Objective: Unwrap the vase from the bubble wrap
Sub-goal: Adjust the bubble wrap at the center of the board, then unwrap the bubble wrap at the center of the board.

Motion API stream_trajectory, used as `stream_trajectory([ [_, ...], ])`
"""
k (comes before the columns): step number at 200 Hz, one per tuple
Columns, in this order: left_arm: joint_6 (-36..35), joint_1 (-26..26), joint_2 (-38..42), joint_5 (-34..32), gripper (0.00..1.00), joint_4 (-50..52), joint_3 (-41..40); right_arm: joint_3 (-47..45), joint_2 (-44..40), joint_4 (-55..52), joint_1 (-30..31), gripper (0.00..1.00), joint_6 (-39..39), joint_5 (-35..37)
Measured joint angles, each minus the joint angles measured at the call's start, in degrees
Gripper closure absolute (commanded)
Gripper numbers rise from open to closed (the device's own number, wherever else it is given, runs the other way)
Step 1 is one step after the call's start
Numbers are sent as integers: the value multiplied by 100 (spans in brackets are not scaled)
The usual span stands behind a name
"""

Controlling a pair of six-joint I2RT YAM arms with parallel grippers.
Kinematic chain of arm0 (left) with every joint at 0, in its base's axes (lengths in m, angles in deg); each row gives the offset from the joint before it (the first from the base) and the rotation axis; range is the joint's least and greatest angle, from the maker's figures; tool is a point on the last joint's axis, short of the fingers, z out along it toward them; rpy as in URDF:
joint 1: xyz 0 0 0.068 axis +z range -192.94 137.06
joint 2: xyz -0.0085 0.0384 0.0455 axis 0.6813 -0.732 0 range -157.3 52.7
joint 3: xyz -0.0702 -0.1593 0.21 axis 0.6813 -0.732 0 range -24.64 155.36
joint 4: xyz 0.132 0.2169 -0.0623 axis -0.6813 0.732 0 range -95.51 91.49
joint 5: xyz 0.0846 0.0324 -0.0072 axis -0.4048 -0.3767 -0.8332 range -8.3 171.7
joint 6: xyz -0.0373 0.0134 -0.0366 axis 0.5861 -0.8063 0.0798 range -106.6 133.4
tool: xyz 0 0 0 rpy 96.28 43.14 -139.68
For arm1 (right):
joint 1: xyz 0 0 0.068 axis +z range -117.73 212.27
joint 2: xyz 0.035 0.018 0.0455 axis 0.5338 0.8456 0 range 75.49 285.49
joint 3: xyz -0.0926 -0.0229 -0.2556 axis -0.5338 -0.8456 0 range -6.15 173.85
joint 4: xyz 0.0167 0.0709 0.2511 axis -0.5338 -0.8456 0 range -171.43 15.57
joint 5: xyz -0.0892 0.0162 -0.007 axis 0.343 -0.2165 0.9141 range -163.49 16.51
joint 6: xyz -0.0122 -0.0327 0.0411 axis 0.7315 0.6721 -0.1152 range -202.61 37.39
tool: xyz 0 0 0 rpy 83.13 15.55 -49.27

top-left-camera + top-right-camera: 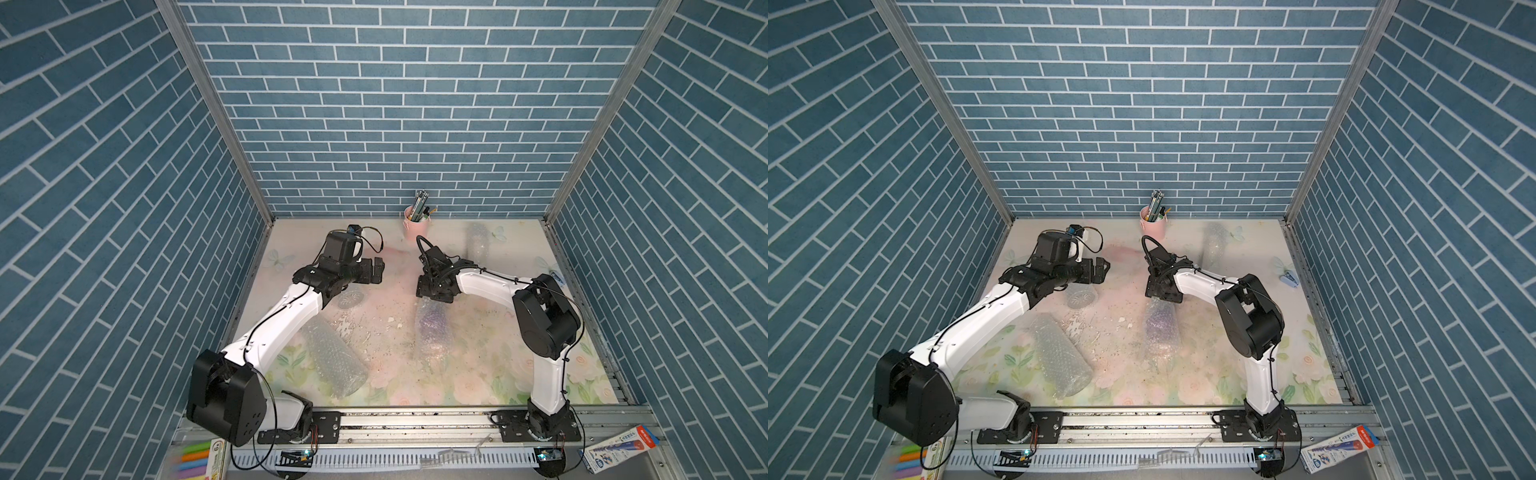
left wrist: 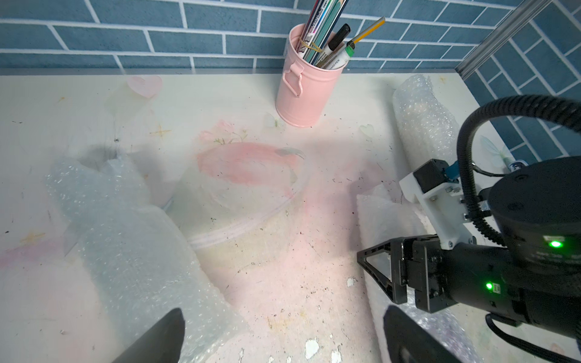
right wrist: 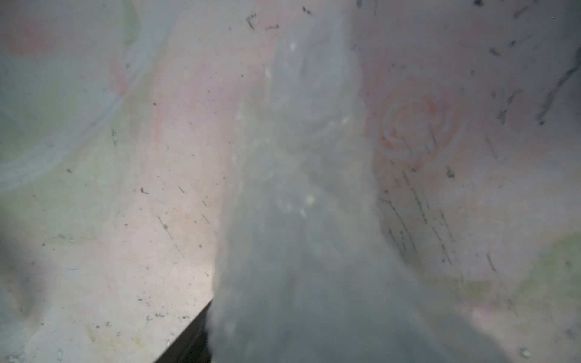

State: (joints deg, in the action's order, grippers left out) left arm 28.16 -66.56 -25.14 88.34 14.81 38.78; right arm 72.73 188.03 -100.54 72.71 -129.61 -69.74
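Over the floral tabletop (image 1: 478, 374), in both top views, we are seeing the left arm (image 1: 291, 307) hovering toward the middle, its jaws standing wide and gripping nothing, near the end of a bubble-wrapped roll. The right arm (image 1: 486, 284) is pointing its jaws down at the far end of a bubble wrap bundle (image 1: 432, 332), which is lying right of centre with something purplish showing through it. Whether those jaws are pinching the wrap we cannot tell. A bubble wrap roll (image 1: 336, 361) is lying near the front left, and another roll (image 1: 478, 241) is resting by the back wall, near a pink pen cup (image 1: 417, 227). Through the left wrist view, the left fingers (image 2: 163, 339) are standing far apart over a crinkled sheet of wrap (image 2: 132, 251), and the right arm's jaws are sitting low at the bundle (image 2: 386, 213). Through the right wrist view, blurred wrap (image 3: 298, 195) is filling the middle beside one dark finger (image 3: 188, 339).
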Motion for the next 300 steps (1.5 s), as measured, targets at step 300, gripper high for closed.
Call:
stream_trajectory([
  [300, -243, -4428, -1423, -2712, 22, 2092, 1368, -3626, -5300, 393, -1556, 27, 527, 898],
])
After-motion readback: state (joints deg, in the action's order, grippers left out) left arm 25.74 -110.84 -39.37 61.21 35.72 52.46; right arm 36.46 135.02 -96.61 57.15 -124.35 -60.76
